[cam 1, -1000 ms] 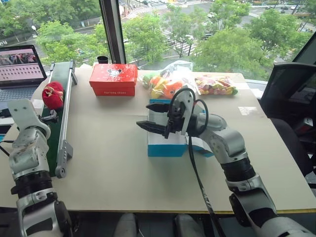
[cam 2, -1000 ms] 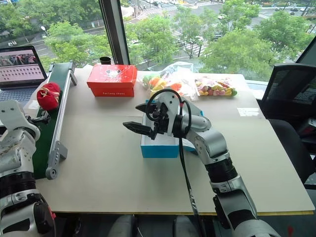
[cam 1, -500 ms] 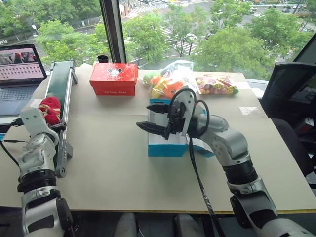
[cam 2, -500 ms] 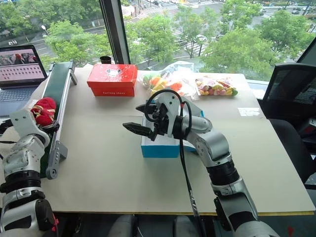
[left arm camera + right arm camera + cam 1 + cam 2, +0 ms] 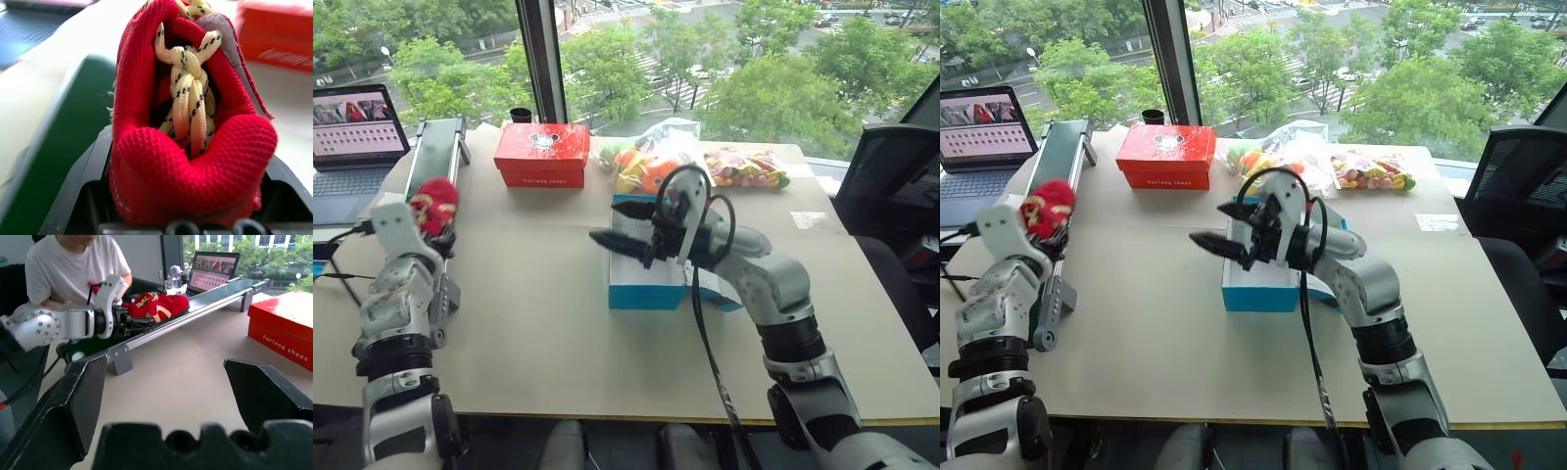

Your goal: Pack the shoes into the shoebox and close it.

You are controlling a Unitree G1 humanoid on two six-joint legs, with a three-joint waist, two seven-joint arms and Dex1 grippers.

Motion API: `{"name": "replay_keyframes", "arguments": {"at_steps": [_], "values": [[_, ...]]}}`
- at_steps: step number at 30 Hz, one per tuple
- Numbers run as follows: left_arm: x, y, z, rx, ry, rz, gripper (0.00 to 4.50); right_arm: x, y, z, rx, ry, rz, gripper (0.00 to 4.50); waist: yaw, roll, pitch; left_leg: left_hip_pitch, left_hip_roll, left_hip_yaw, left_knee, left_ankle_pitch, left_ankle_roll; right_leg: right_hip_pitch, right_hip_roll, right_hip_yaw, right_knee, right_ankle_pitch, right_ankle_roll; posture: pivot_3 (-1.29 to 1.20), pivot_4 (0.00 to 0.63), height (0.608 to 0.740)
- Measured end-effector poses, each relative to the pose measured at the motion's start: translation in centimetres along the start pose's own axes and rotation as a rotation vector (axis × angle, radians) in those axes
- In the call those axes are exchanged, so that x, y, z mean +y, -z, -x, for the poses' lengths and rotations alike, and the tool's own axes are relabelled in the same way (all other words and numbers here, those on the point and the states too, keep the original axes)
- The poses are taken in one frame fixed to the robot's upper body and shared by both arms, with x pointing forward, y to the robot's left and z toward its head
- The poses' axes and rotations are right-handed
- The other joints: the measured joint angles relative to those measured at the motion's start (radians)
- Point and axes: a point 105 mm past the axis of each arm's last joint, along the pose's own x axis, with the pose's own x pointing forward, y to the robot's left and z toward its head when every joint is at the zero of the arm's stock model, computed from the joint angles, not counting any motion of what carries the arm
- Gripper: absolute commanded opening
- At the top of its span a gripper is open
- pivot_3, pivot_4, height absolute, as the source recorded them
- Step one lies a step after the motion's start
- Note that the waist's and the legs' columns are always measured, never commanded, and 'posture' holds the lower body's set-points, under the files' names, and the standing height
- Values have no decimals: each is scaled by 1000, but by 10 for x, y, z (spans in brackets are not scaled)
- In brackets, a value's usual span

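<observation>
The left gripper (image 5: 423, 217) had its fingers clamped on a red shoe (image 5: 190, 122) above the green conveyor (image 5: 1060, 157); the right gripper (image 5: 1226, 227) hovered, fingers apart, over the blue shoebox (image 5: 646, 286) on the tabletop (image 5: 548, 323); pickup seemed underway; next, carrying the shoe to the box.

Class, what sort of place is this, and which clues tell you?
Probably an upper-floor office or robot lab: a small conveyor belt on a table, a laptop, an office chair, and windows over treetops.
</observation>
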Motion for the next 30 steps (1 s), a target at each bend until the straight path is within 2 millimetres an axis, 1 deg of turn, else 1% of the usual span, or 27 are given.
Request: {"name": "replay_keyframes", "arguments": {"at_steps": [2,3,5,6,7,8,10,12,16,18,20,21,26,28,29,30], "values": [[-47,-22,0,-85,183,19,2484,-11,-16,-1,-54,50,-111,4500,2,0,0,0,0,-1,0,0,0,0,0,-1,0,0,0,0,150,739],[-79,-36,4,-137,302,48,2484,-19,-23,1,-80,75,-205,4500,3,0,0,0,0,-1,0,0,0,1,-1,-1,0,0,0,0,150,739],[-128,-50,17,-193,480,81,2484,-26,-25,4,-97,95,-328,4500,0,0,0,0,0,-1,-1,0,0,1,-1,-1,0,0,0,0,150,739],[-148,-51,27,-202,561,84,2484,-28,-22,6,-97,104,-386,4500,-6,0,0,0,0,-1,-2,0,1,1,-1,0,1,0,0,0,150,739],[-158,-50,32,-198,604,87,2484,-30,-20,6,-92,114,-409,4500,-11,0,0,0,-1,-1,-2,0,1,0,-1,0,2,0,0,0,150,739],[-177,-43,43,-179,689,98,2484,-34,-17,9,-86,139,-450,4500,-22,0,0,0,-1,0,-2,0,1,-1,0,2,4,0,0,0,150,739],[-197,-31,55,-131,777,127,2484,-38,-17,13,-93,162,-469,4500,-36,0,0,0,-1,0,-1,0,1,-2,0,2,4,0,0,0,150,739],[-209,-28,61,-115,820,147,2484,-39,-16,15,-85,177,-474,4500,-42,0,0,0,0,0,0,0,1,-2,1,2,4,0,0,0,150,739],[-217,-36,67,-141,853,153,2484,-37,-19,16,-95,177,-478,4500,-43,1,0,0,-1,-1,3,1,3,-1,1,3,5,0,0,0,150,739],[-221,-35,68,-130,871,161,2484,-39,-19,17,-97,195,-480,4500,-40,0,0,0,-1,-1,5,1,3,0,1,2,5,0,0,0,150,739],[-226,-32,70,-117,890,166,2482,-42,-20,19,-108,208,-489,3988,-38,1,0,0,-1,-1,6,1,3,0,1,3,5,0,1,0,150,739],[-227,-32,71,-117,894,165,2482,-42,-20,20,-116,215,-497,3834,-37,1,0,0,-1,-1,6,1,3,0,1,3,5,0,1,0,150,739],[-226,-34,72,-131,901,145,2482,-46,-18,24,-136,239,-530,2104,-37,1,0,0,-1,-1,7,1,3,0,1,3,5,0,1,0,150,739],[-226,-35,71,-139,896,130,2482,-45,-19,23,-137,242,-532,1535,-38,1,0,0,-1,-1,7,1,3,0,1,3,5,0,1,0,150,739],[-225,-35,70,-141,891,122,3454,-45,-19,23,-138,244,-532,1158,-38,1,0,0,-1,-1,7,1,3,0,1,3,5,0,1,0,150,739],[-224,-35,68,-139,884,109,3706,-45,-20,23,-139,245,-532,911,-38,1,0,0,-1,-1,7,1,3,0,1,3,5,0,1,0,150,739]]}}
